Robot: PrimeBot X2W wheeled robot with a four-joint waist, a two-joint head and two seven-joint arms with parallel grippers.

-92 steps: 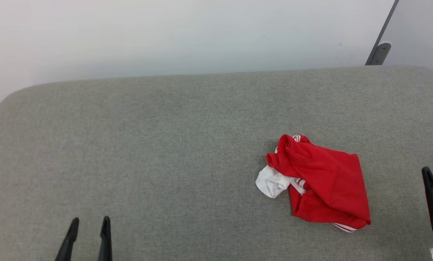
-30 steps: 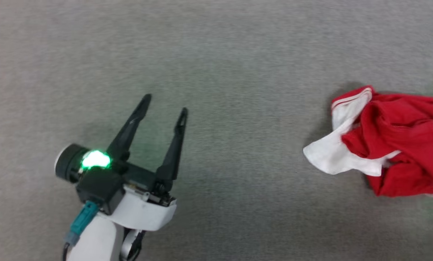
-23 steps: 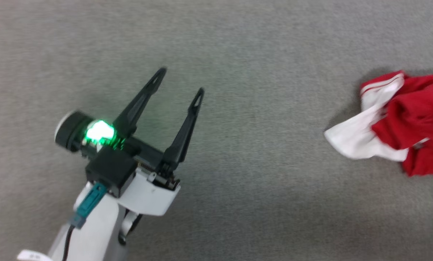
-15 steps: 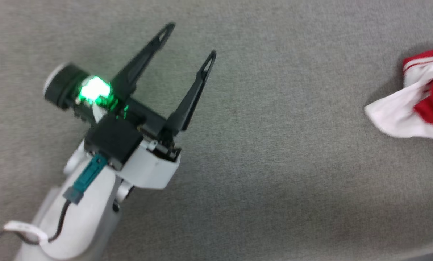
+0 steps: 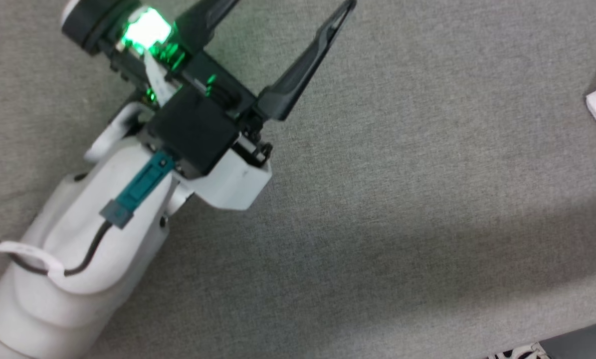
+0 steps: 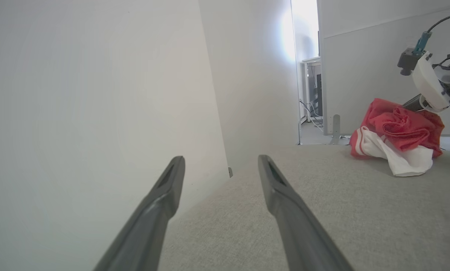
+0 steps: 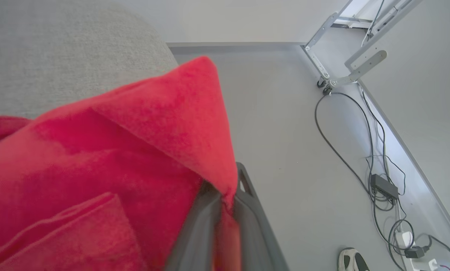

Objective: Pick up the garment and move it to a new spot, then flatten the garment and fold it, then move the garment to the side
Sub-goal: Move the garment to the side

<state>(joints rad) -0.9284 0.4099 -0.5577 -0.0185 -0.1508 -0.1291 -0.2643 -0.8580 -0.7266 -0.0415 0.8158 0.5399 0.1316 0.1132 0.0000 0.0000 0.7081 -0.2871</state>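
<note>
grey woven padded surface point(image 5: 427, 209) w/ a rounded corner; soft shadow band across its near part in head view, dark strip point(image 5: 582, 341) past its edge at lower right. plain white wall point(image 6: 78, 94) right behind it, meeting its far edge. further along, narrow gap point(image 6: 304, 34) btwn wall & a pale partition panel point(image 6: 360, 75), strong light glare up top. white desk point(image 6: 310, 60) seen thru the gap, small. metal bracket foot point(image 6: 336, 126) at panel base. smooth grey floor point(image 7: 285, 131) below; metal frame on castors point(image 7: 322, 83), black cables point(image 7: 316, 113) trailing along the wall base to a dark power brick point(image 7: 383, 186).
</note>
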